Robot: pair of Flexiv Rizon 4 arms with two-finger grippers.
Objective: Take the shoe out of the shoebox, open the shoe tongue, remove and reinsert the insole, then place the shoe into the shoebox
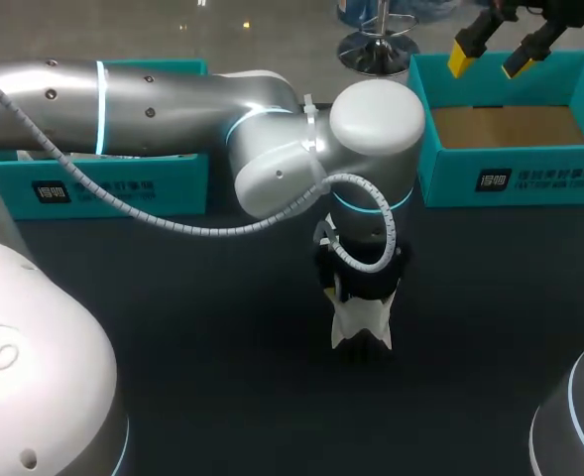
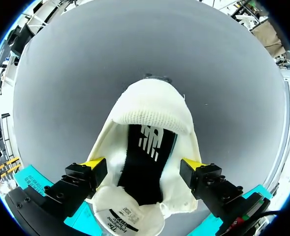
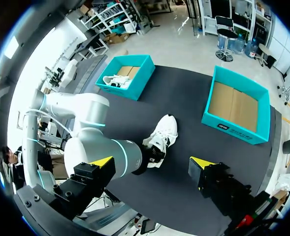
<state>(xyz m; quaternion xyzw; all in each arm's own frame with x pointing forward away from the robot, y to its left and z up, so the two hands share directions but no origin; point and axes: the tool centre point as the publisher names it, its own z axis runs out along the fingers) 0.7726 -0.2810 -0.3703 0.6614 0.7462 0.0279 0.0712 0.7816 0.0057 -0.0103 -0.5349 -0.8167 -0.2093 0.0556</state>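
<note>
A white shoe [image 1: 361,327] with a black insole [image 2: 145,162] lies on the dark table near the middle. My left arm [image 1: 272,149] hangs straight over it and hides most of it in the head view. In the left wrist view my left gripper [image 2: 144,167] is open, one yellow tip on each side of the shoe's [image 2: 149,118] opening, and the tongue [image 2: 130,216] is folded back under the wrist. My right gripper [image 1: 492,58] is open and holds nothing, high above the table, with the empty teal shoebox [image 1: 510,183] beyond it. In the right wrist view, the shoe [image 3: 163,132] and the shoebox [image 3: 255,137] lie far lower than my right gripper [image 3: 152,164].
A second teal box [image 1: 93,188] stands at the back left with white items inside [image 3: 119,78]. Dark table surface [image 1: 202,327] lies open around the shoe on all sides.
</note>
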